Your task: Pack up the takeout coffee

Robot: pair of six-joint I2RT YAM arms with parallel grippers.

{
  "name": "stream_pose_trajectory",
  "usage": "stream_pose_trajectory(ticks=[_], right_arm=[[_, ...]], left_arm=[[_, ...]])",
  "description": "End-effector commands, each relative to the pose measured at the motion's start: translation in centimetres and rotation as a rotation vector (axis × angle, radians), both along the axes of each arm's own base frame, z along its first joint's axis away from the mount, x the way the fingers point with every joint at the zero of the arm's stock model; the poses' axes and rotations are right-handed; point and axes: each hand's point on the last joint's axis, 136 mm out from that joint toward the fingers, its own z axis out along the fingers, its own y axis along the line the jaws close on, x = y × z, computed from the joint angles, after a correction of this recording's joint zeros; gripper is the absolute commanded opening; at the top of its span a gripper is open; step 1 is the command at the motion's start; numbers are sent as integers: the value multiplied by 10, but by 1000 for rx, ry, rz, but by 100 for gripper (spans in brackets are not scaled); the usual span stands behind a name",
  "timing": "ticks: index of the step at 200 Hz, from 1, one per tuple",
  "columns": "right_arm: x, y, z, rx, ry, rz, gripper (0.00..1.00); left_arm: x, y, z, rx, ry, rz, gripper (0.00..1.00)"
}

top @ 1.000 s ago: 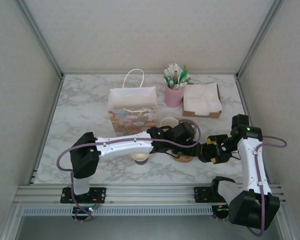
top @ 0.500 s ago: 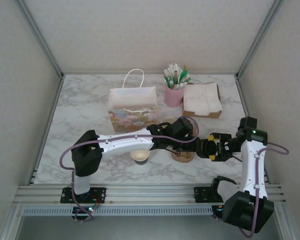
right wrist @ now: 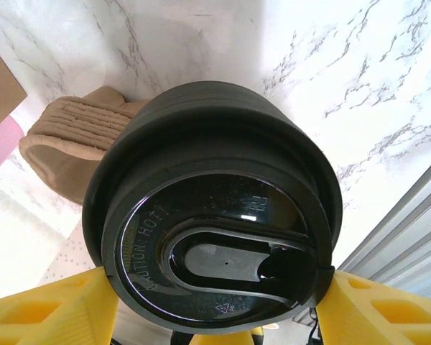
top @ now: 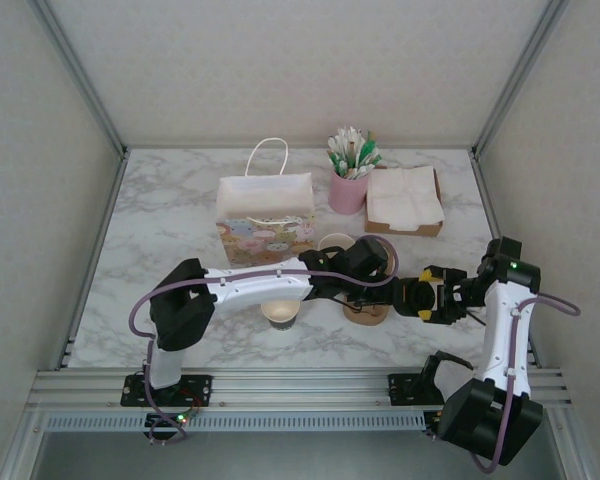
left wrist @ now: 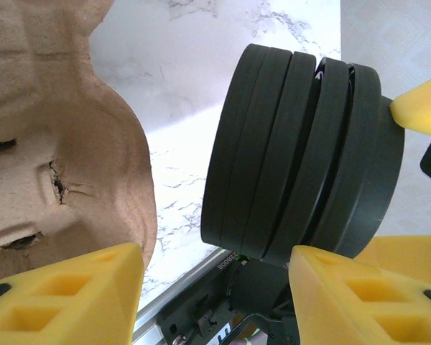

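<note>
The right gripper (right wrist: 215, 309) is clamping a stack of black lids (right wrist: 215, 215) between its 2 yellow pads, just beside the pulp cup carrier (left wrist: 57, 144). The left gripper (left wrist: 215, 287) is hanging half open at that stack, gripping nothing. The takeout coffee (top: 280, 313) is standing open-topped on the table (top: 180, 220) under the left arm, near the paper bag (top: 265, 225).

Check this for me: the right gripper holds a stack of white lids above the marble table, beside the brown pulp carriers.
One thing is wrong: the lids are black, not white. The right wrist view shows it. The right gripper holds a stack of black lids above the marble table, beside the brown pulp carriers.
</note>
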Motion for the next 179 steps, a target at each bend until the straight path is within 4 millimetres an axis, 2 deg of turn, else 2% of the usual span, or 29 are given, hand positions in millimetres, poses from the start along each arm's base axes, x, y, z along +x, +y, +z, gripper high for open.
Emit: stream_pose_trajectory(ticks=[1,59,179], right_arm=[[-5,7,3,49,12,-9,70],[-4,8,5,76,4,-28,70],[-14,10,11,91,-3,-58,67]], left_arm=[[3,-3,-2,-3,14,-2,56],[5,-4,2,-11,2,-3,57],[10,-9,-10,13,29,-1,58]])
